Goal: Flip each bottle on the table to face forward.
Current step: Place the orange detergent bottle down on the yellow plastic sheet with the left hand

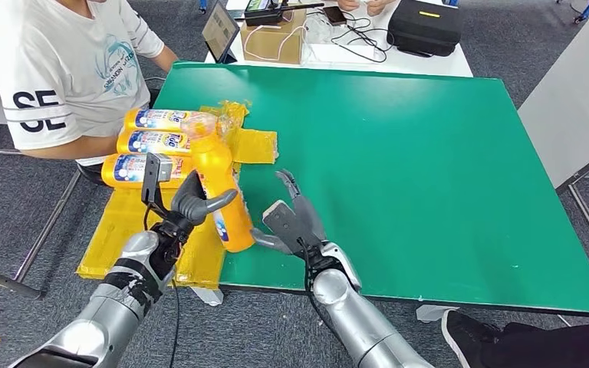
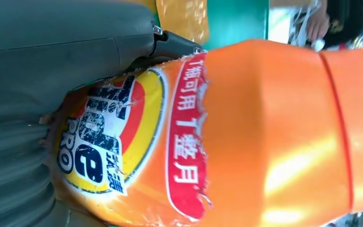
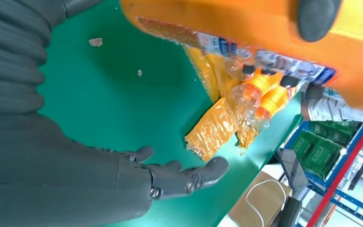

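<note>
Orange and glossy, the held bottle [image 1: 222, 195] sits in the left hand [image 1: 188, 205], whose thumb and fingers [image 1: 213, 203] wrap its middle; it is tilted, its base low over the near edge of the green bench [image 1: 429, 176] and its neck up toward the row. In the left wrist view its torn label [image 2: 123, 142] faces the camera. Three more bottles [image 1: 153, 142] lie on their sides in a row on crinkled yellow wrap [image 1: 253, 144] at the bench's left end, labels up, caps pointing toward the bench's middle. The right hand [image 1: 295, 222] holds nothing, its fingers [image 3: 189, 176] spread and only slightly bent, just beside the held bottle's base; whether the thumb touches it is hard to say. A person [image 1: 61, 69] in a white shirt sits behind the row, and a cardboard box [image 1: 272, 38] stands on a white desk past the far edge.
</note>
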{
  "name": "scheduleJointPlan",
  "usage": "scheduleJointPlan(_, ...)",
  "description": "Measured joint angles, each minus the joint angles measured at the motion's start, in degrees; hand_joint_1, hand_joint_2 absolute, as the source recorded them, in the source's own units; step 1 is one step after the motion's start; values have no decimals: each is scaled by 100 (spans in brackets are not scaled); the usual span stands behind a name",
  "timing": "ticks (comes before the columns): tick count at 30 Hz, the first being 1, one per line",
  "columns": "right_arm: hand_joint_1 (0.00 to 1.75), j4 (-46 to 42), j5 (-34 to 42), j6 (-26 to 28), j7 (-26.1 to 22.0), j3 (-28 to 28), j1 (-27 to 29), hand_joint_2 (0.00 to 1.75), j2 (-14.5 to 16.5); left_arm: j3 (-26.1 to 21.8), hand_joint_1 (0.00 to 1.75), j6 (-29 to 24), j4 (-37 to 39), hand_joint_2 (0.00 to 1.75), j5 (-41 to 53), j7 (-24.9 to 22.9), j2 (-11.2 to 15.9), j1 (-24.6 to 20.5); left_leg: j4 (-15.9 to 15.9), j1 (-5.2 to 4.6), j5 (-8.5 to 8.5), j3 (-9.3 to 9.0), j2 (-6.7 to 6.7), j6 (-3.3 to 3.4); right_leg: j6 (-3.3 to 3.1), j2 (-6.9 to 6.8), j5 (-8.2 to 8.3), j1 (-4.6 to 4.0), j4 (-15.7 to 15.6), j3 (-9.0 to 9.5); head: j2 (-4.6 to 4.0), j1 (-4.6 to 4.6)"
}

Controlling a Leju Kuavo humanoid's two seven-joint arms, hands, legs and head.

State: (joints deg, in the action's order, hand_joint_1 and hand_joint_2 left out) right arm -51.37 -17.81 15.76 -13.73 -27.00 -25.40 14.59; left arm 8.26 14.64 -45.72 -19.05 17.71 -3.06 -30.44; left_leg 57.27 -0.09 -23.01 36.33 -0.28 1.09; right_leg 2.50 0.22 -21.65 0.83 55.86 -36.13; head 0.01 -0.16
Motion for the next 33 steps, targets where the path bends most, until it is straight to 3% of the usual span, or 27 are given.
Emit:
scheduleJointPlan(10,0,-135,39,11,-4,52,18,175,-45,-73,175,-121,4,175,63,41,66,-14,0,2,2,4,-3,-4,-1,-3,-1,-1,2,0,-1,2)
scheduleJointPlan(13,0,-260,133,39,-43,128,71,175,-99,-139,175,-569,59,175,560,235,174,-76,0,2,2,5,-2,-4,-1,-3,-1,-1,2,0,-1,2)
scheduleJointPlan(20,0,-784,292,68,-86,473,256,175,-332,-132,175,-2039,528,175,2957,531,732,-503,0,6,4,4,2,-6,-1,-2,-1,-4,4,-3,-1,1)
scheduleJointPlan(24,0,-954,331,66,-89,604,284,175,-409,-131,175,-2151,748,175,3250,558,911,-661,0,7,5,5,-1,-7,-1,-2,-1,-4,5,-3,-1,2)
scheduleJointPlan(33,0,-1069,367,42,-156,693,314,175,-449,-91,175,-2248,952,175,3912,671,1034,-765,0,6,4,8,-1,-6,-1,-2,-1,-3,3,-3,-1,2)
